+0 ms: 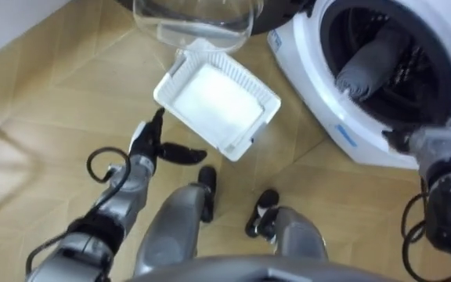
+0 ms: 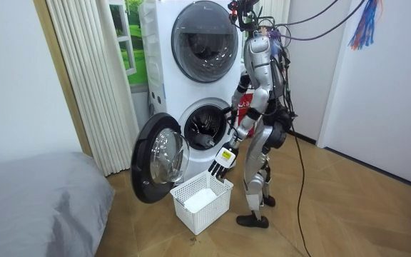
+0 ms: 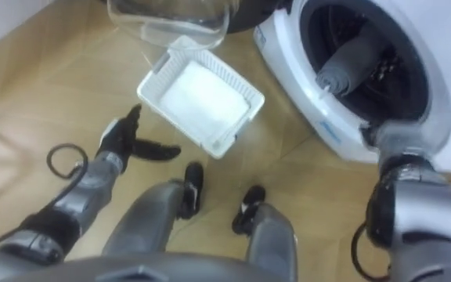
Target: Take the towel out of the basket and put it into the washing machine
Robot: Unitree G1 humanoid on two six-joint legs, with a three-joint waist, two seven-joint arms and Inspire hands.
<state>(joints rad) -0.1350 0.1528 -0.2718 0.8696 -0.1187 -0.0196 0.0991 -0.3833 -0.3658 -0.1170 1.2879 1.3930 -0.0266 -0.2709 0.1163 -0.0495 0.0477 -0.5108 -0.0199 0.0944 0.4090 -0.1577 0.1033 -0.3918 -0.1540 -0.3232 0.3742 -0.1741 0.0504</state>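
Observation:
A grey rolled towel point(image 1: 366, 66) lies inside the drum of the lower washing machine point(image 1: 327, 117), which stands with its round door point(image 2: 159, 157) swung wide. My right hand point(image 1: 402, 141) is at the near side rim of the drum opening, higher than the towel. My left hand point(image 1: 151, 145) hangs open over the floor beside the white basket point(image 1: 241, 82), holding nothing. In the room view I stand facing the machine, with my left hand point(image 2: 220, 163) above the basket point(image 2: 212, 210).
The door's glass bowl point(image 1: 194, 23) juts out over the basket's far side. A second machine point(image 2: 205, 43) is stacked on top. A grey bed point(image 2: 34, 200) and pale curtains point(image 2: 91, 78) are at the room view's left. Wooden floor point(image 1: 45, 102) spreads to my left.

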